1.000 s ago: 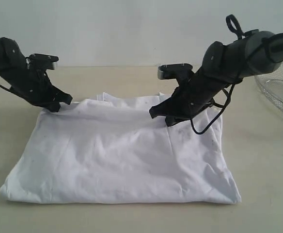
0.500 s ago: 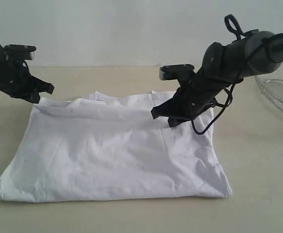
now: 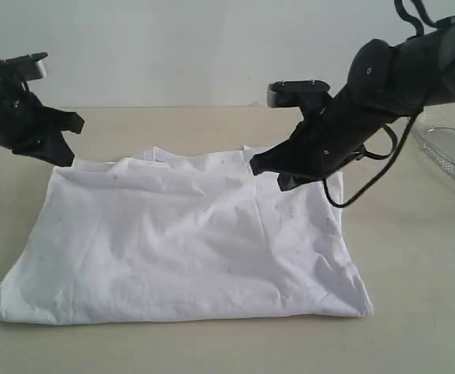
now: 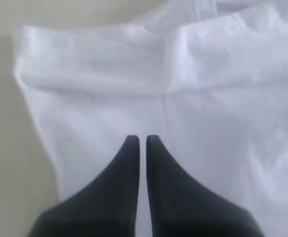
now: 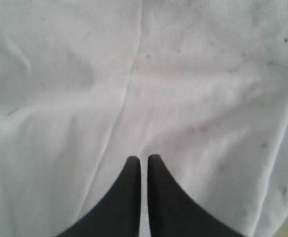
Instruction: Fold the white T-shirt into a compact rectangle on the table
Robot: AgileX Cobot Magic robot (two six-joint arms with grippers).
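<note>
One rumpled white T-shirt point(image 3: 181, 241) on matte table point(image 3: 422, 265).

Both arms are shown reaching inward and downward from opposite sides. The left arm point(image 3: 13, 117) is angled down toward the centre, and the left pincer point(image 4: 140, 139) is drawn shut, its two dark tapered fingers point(image 4: 117, 192) lying side by side with only a hairline slit between them. The right arm point(image 3: 403, 70) is bent at the wrist, and the right pincer point(image 5: 141, 159) is likewise closed.

Robot lab bench: bare beige table point(image 3: 422, 296), plain pale wall point(image 3: 173, 47), two black arms point(image 3: 414, 70).
</note>
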